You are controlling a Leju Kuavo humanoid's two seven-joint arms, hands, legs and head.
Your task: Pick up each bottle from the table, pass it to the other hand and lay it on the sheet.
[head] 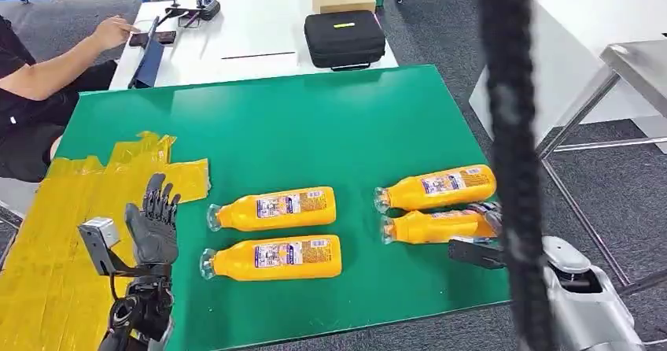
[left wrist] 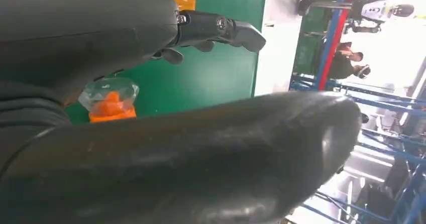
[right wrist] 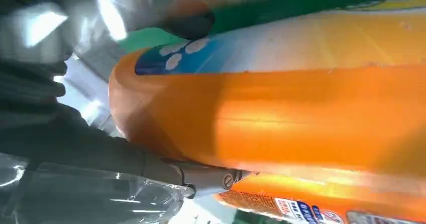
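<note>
Green desk [head: 315,123] is seen carrying four bottles, none laid on the yellow sheet [head: 47,264] yet; the nearest right bottle [head: 436,227] is gripped by the right hand [head: 489,219], while the left hand [head: 153,225] is held empty, fingers [head: 161,197] spread.

our left hand [head: 154,223] is raised on its arm with fingers [head: 160,197] upright and spread, holding nothing. our right hand [head: 489,219] reaches in low, mostly hidden behind a dark cable; in the right wrist view its fingers [right wrist: 201,176] press against an orange bottle [right wrist: 281,118].
</note>
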